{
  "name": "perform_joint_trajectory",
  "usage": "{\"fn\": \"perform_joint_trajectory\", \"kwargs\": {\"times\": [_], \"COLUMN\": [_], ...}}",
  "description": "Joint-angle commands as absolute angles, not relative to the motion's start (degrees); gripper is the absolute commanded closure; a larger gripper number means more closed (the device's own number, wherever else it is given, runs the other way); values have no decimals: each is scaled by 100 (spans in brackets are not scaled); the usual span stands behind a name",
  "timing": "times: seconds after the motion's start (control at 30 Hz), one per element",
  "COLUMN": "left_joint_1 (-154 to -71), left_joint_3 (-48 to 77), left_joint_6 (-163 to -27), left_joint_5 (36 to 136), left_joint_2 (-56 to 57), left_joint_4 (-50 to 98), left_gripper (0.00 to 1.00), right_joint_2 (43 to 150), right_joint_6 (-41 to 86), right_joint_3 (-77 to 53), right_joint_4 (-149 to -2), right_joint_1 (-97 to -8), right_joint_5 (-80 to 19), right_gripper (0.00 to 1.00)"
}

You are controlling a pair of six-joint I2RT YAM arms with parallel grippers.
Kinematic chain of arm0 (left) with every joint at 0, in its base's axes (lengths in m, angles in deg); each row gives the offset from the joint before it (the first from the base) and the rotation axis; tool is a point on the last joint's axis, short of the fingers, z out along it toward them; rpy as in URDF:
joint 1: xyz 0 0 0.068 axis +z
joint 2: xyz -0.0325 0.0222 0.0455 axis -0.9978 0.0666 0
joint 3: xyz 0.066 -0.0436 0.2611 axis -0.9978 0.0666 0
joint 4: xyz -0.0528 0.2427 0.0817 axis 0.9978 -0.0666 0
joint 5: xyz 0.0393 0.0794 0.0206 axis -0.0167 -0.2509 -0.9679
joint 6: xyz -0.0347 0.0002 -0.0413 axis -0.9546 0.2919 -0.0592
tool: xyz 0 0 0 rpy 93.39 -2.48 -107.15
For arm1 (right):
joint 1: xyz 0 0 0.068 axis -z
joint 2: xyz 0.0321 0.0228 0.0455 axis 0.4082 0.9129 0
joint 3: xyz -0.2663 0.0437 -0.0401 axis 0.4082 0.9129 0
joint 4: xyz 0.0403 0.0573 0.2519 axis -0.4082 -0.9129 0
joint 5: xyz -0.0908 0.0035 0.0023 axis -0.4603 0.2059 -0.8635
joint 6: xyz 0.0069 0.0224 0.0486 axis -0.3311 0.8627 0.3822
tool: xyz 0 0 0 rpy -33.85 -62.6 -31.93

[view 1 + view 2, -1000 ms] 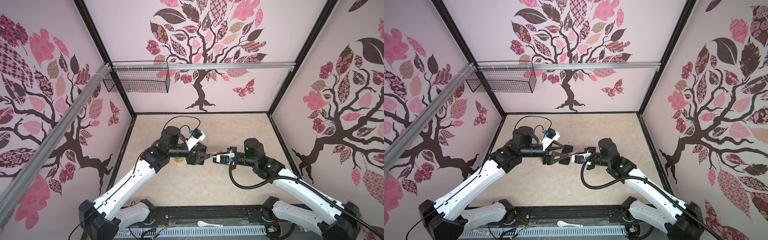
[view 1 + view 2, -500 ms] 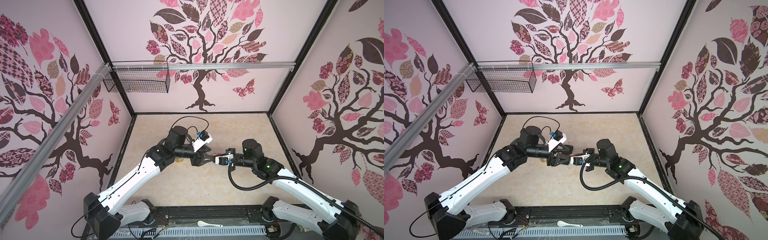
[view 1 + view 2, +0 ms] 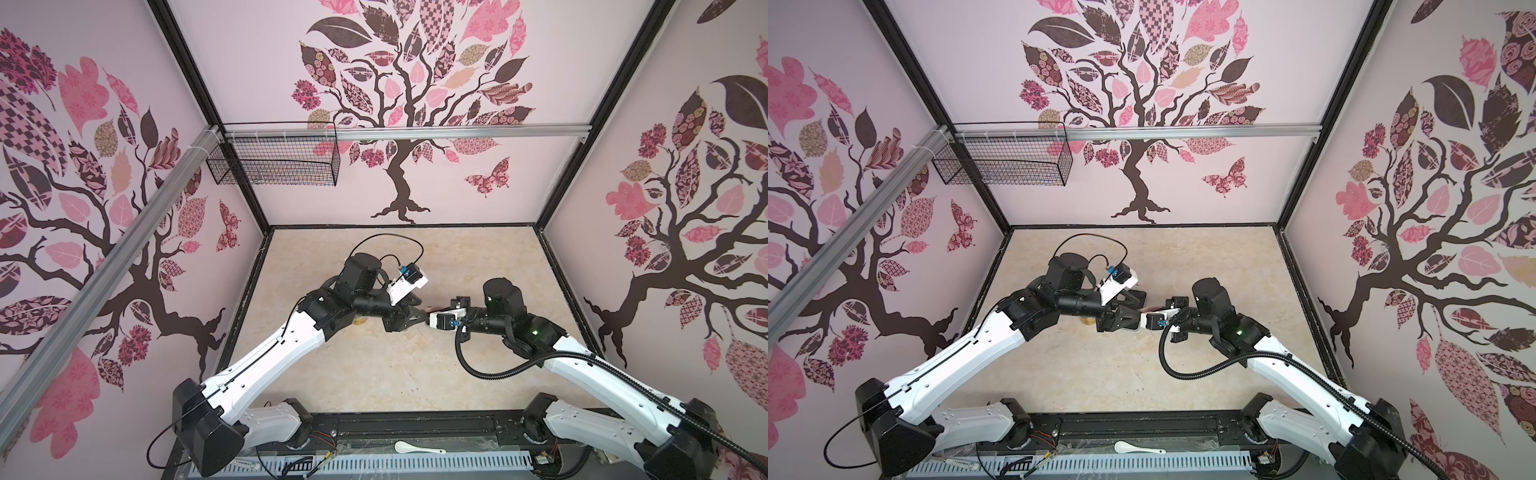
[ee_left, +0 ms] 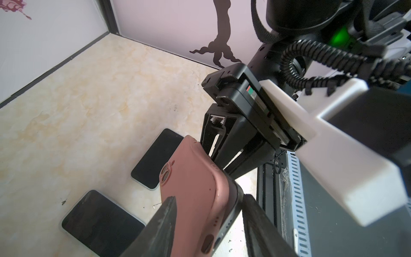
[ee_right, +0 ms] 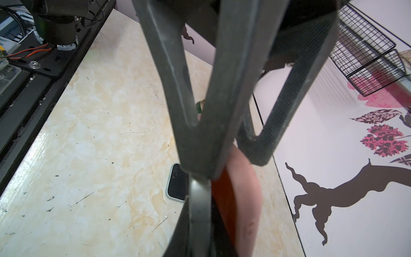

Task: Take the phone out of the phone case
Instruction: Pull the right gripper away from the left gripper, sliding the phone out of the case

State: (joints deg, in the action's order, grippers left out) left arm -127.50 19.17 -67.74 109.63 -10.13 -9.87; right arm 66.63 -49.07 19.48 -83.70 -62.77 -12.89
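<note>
Phone case (image 4: 191,184), pink, phone (image 4: 229,213) inside, is hanging above the table (image 4: 89,100) (dark phones (image 4: 158,158) lying below); right gripper (image 4: 219,163) is clamping one end, left gripper (image 4: 208,197) is straddling the other, its jaws' grip unclear.

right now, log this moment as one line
right gripper: shut on phone case end | left gripper: jaws around other end, grip unclear | phone: in case, held above table | two other phones on table

Pink phone case (image 4: 189,178) around phone (image 4: 233,207), aloft
</note>
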Motion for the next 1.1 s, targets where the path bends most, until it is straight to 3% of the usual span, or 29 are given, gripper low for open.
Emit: {"fn": "perform_joint_trajectory", "kwargs": {"times": [0.0,0.5,0.77,1.07], "left_joint_1": [-12745,-12770,-12829,-12832], "left_joint_3": [1786,1850,1969,1830], "left_joint_6": [-6771,-6665,-6161,-6083], "left_joint_5": [10573,10472,9788,10073], "left_joint_2": [-1014,-916,-967,-880], "left_joint_4": [-935,-1088,-1481,-1531], "left_gripper": [50,52,55,85], "right_joint_2": [6649,6618,6457,6498], "right_joint_6": [-4917,-4733,-4526,-4587], "right_joint_3": [1680,1718,1810,1787], "right_joint_4": [-8133,-7974,-7776,-7914], "right_joint_1": [-6410,-6567,-6574,-6571], "right_joint_5": [-1119,-1072,-1070,-1010], "right_gripper": [100,100,100,100]}}
